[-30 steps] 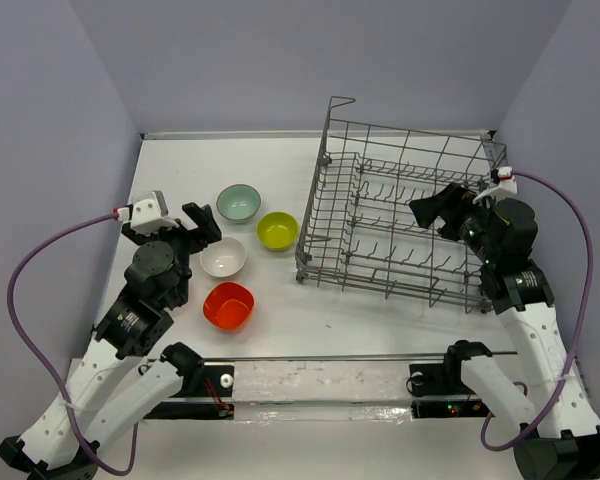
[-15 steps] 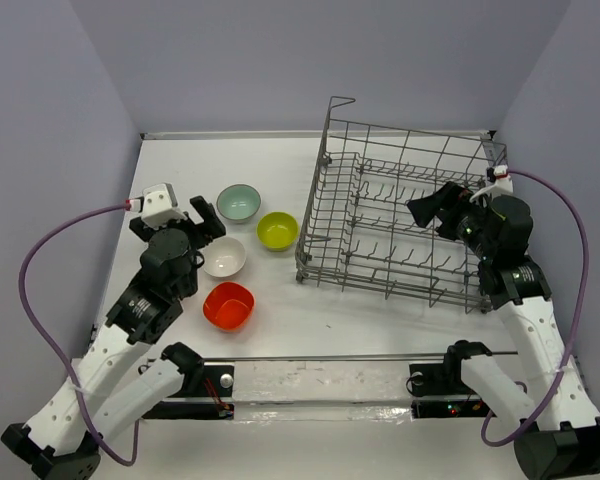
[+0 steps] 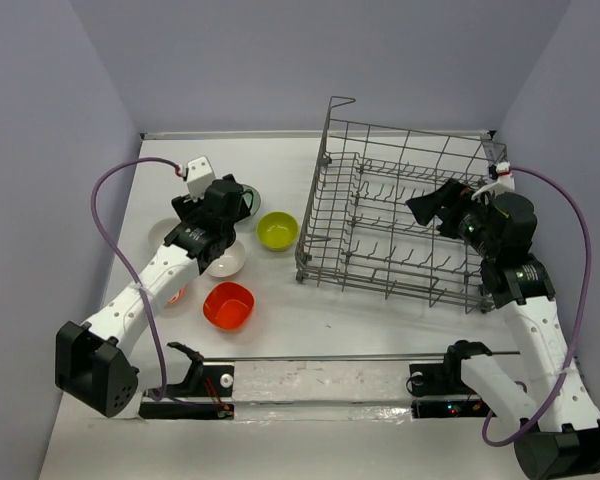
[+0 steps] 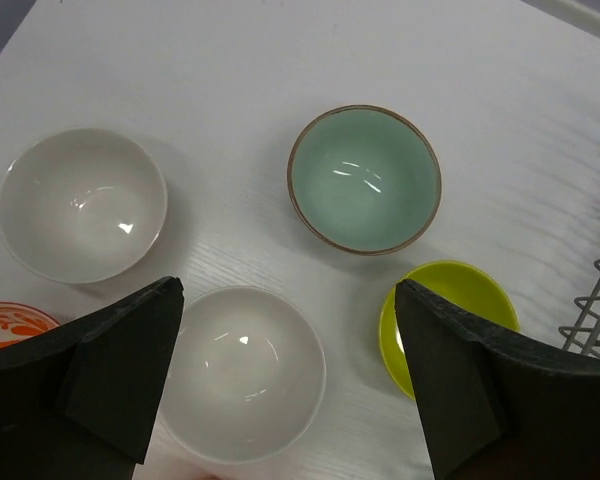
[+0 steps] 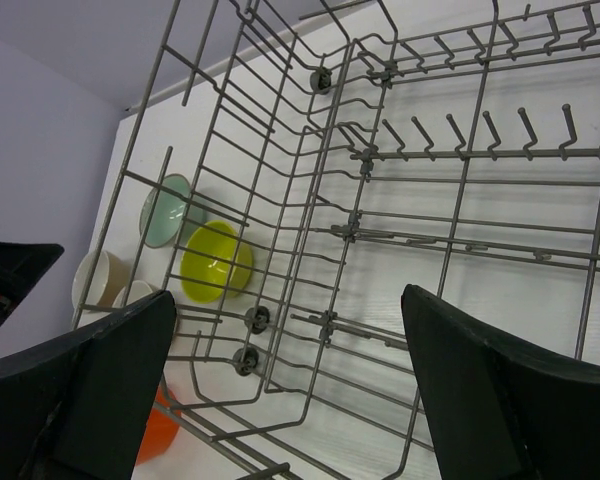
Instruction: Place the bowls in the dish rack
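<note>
Rack: the grey wire dish rack [image 3: 400,215] stands on the right half of the white surface [image 3: 280,165], with rows of upright tines inside its open-grid walls.
Bowls: all six sit outside the rack, mouths up, grouped on the surface to its left.
Left hand: my left hand [image 4: 287,292] hangs over the group, looking down at a slant, its fingers spread wide and holding nothing.
Right hand: my right hand [image 5: 288,300] is raised at the rack's right side and points across it toward the bowls, its fingers wide apart and gripping nothing.
Teal bowl: the teal bowl [image 4: 365,180] is the farthest of the group, and from above my left wrist partly covers it.
Lime bowl: the lime bowl [image 3: 277,231] lies nearest the rack's left wall, just beside the teal bowl.
White bowls: the nearer white bowl [image 4: 242,372] lies below the gap between my left fingers, and the second white bowl [image 4: 82,205] lies apart on its left.
Patterned bowl: the red-patterned bowl [image 4: 10,325] shows only its rim, at the edge of my left finger.
Orange-red bowl: the orange-red bowl [image 3: 228,305] sits closest to my bases, just beside the nearer white bowl; I cannot tell whether they touch.
</note>
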`<state>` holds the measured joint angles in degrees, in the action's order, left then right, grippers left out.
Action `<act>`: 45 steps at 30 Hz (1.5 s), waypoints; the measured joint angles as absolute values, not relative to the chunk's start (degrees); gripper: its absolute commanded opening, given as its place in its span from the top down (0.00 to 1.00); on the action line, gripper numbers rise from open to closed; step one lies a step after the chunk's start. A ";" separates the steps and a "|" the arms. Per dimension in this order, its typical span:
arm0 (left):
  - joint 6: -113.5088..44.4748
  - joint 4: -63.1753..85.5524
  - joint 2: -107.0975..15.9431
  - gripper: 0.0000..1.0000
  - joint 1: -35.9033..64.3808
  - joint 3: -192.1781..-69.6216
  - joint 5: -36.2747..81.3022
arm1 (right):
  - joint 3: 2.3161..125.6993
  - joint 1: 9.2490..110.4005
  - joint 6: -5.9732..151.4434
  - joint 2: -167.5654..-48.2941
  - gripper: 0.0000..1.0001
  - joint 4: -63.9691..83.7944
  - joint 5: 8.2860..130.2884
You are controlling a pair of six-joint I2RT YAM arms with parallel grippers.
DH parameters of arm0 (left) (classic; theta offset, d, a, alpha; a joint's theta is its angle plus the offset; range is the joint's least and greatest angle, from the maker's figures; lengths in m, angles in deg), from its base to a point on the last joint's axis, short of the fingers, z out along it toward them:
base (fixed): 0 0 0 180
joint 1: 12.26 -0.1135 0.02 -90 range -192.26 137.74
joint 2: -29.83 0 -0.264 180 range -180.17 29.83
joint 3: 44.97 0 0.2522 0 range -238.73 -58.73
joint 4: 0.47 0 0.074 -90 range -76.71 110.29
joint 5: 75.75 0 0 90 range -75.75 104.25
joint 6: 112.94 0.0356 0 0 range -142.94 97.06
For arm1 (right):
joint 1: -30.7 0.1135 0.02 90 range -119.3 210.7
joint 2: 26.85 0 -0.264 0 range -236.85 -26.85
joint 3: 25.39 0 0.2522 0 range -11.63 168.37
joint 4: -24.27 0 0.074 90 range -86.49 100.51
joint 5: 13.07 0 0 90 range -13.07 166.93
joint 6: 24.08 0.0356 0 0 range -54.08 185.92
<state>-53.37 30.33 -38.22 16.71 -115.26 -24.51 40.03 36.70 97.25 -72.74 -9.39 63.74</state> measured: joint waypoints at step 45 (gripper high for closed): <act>-70.14 21.43 -30.53 0.27 6.83 -86.46 -13.32 | 41.04 36.70 96.79 -71.16 0.00 -14.27 63.63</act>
<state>-70.14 21.43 -30.53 6.83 -86.46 -13.32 41.04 36.70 96.79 -71.16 -14.27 63.63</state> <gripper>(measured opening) 0.752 0.998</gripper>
